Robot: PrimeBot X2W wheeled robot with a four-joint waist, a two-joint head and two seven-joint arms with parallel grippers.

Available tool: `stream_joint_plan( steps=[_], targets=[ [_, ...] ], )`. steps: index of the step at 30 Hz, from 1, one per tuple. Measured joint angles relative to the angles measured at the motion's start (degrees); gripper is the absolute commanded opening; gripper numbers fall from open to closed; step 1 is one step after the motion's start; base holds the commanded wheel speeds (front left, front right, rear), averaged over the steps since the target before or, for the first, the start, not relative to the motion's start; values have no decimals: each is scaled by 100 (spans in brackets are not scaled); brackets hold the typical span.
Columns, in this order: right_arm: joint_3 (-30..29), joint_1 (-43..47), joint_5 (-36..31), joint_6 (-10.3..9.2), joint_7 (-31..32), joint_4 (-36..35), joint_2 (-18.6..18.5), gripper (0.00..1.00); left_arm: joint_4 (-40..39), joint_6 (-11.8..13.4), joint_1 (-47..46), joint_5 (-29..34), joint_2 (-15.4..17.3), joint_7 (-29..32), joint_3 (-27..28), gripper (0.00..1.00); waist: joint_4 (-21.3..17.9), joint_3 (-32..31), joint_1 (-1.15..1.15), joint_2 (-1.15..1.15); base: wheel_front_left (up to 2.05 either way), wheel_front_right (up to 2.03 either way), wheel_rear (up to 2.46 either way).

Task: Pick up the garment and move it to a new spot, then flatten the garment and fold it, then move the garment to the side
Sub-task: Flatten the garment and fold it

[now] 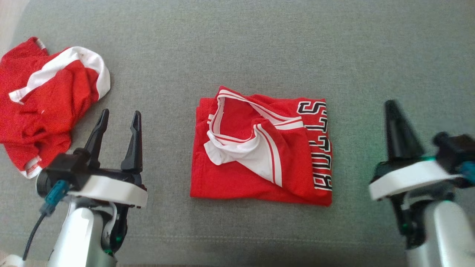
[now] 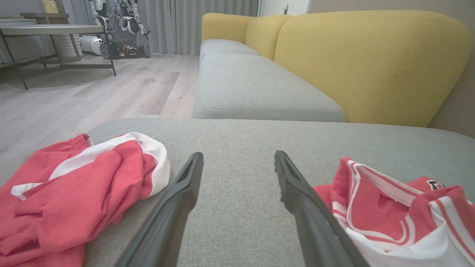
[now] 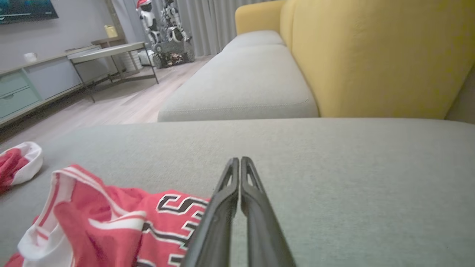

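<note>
Left end effector (image 1: 121,112) wide, right end effector (image 1: 390,105) closed empty, the folded red fabric jersey (image 1: 237,178) is probably calling for low edge grips.

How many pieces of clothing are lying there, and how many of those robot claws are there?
Garments: 2, the folded jersey and the crumpled garment.
Grippers: 2, the left gripper, open, and the right gripper, shut.
Total: 4.

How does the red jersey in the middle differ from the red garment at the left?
The jersey lies folded into a rough rectangle; the left garment is a crumpled heap. The jersey shows black-and-white lettering; the left garment shows none, only a broad white band. Both are red with white trim and rest on the grey cushion.
</note>
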Motion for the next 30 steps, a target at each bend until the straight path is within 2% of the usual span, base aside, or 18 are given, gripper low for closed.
stream_joint_plan(
  steps=[4, 10, 18, 30],
  targets=[
    [554, -12, 32, 0, 47, 367, 0, 0, -1, 3, -2, -4, 4, 0, -16, 100, 33, 30, 0, 0, 0, 0, 0],
    [1566, -169, 423, 0, 22, 1262, -1, 0, 15, -1, -18, -7, 0, 0, -75, 100, 153, 88, 0, 0, 0, 0, 0],
    [2279, -892, 845, 0, -215, 2383, -31, 0, 94, -3, -141, -65, -35, -8, -129, 100, 356, 177, 0, 0, 0, 0, 0],
    [3619, -1186, 1405, 0, -299, 2778, -70, 0, 142, -9, -156, -66, -67, -15, -124, 100, 468, 280, 0, 0, 0, 0, 0]
  ],
)
